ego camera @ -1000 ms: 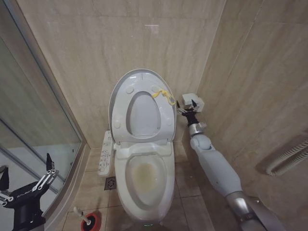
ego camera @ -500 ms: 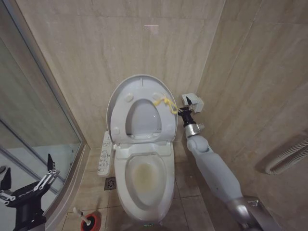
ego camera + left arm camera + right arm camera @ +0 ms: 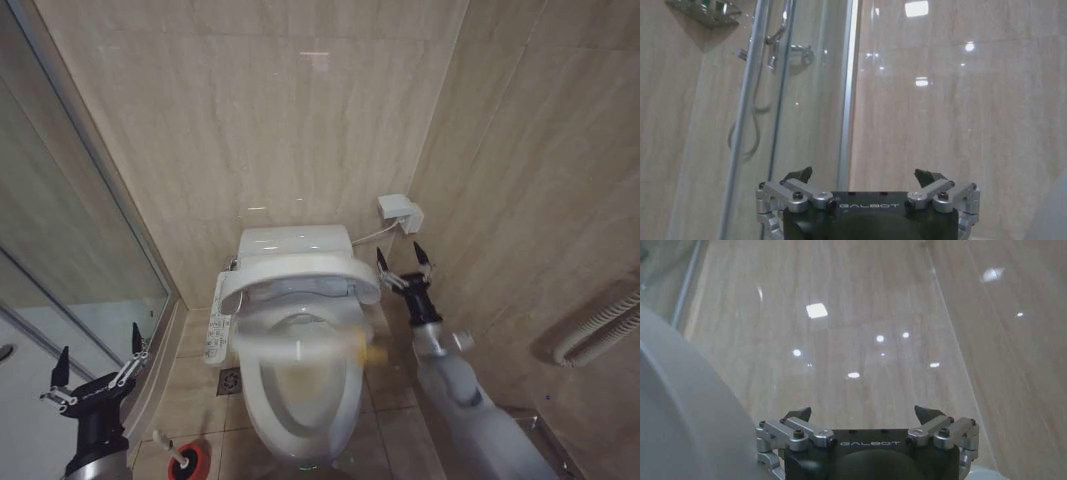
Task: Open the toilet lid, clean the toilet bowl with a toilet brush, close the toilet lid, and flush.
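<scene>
Head view: the right claw (image 3: 404, 262) stands spread wide with its fingertips pointing up, holding nothing, just beside the right edge of the toilet lid (image 3: 298, 283). The lid is partway down, tilted and blurred, hanging over the toilet bowl (image 3: 300, 400) with its yellow strap (image 3: 374, 353) a smear near the front edge. Yellowish staining shows inside the bowl under the lid. A white button panel (image 3: 217, 325) sits along the bowl's left side. On the floor at lower left, the toilet brush (image 3: 177, 453) rests in its round red holder, well apart from both claws. The left claw (image 3: 97, 363) is also spread wide and holding nothing, raised at the lower left beside the glass shower door (image 3: 60, 250). A white wall box (image 3: 400, 212) is mounted above the right claw.
</scene>
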`<state>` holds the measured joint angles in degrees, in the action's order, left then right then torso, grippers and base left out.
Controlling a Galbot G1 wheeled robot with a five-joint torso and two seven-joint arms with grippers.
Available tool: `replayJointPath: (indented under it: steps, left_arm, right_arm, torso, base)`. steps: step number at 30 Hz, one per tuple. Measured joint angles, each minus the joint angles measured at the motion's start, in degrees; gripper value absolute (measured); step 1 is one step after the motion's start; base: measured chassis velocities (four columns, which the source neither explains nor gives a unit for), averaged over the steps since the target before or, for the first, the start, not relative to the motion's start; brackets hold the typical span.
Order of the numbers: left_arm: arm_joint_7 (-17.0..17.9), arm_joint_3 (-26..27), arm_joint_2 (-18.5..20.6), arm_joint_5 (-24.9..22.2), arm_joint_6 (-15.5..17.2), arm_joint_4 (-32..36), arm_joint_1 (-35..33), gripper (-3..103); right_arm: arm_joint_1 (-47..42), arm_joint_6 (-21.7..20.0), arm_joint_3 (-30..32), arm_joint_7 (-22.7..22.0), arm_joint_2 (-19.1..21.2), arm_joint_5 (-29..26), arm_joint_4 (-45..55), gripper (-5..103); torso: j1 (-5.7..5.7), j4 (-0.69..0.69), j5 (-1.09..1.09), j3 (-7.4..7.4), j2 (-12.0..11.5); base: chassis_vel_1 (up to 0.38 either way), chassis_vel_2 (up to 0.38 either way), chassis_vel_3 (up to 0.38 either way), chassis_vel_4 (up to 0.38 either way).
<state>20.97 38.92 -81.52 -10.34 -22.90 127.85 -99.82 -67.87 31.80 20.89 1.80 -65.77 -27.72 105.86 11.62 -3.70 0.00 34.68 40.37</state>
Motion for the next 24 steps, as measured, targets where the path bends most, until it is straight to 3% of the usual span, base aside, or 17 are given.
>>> replayJointPath:
  steps: [6, 8, 15, 24]
  left_arm:
    - [0.04, -1.17, 0.14, 0.04, -0.02, -0.91, 0.76, 100]
    - [0.08, -1.47, 0.66, 0.04, -0.14, -1.67, 1.08, 100]
    - [0.31, -1.46, 1.85, -0.72, -0.35, -2.94, 2.21, 100]
    - [0.55, -1.18, 2.72, -2.21, -1.02, -5.09, 3.67, 100]
  right_arm:
    - [-11.49, 3.68, -2.06, -0.14, -0.78, 3.28, 6.94, 100]
    - [-15.35, 5.70, -3.39, 1.36, -1.63, 7.59, 7.47, 100]
    - [-19.19, 8.91, -4.56, 1.84, -2.35, 12.38, 5.11, 100]
    - [-20.39, 8.98, -4.46, 0.75, -2.04, 15.71, 3.79, 100]
  torso:
    - [-0.01, -0.04, -0.01, -0.01, 0.01]
    - [-0.01, 0.07, 0.02, 0.00, 0.00]
    - [0.00, 0.05, 0.00, 0.01, 0.00]
    - [0.00, 0.05, 0.00, 0.01, 0.00]
  base:
    - [0.000, 0.000, 0.000, 0.000]
    - [0.000, 0.000, 0.000, 0.000]
    - [0.000, 0.000, 0.000, 0.000]
    - [0.000, 0.000, 0.000, 0.000]
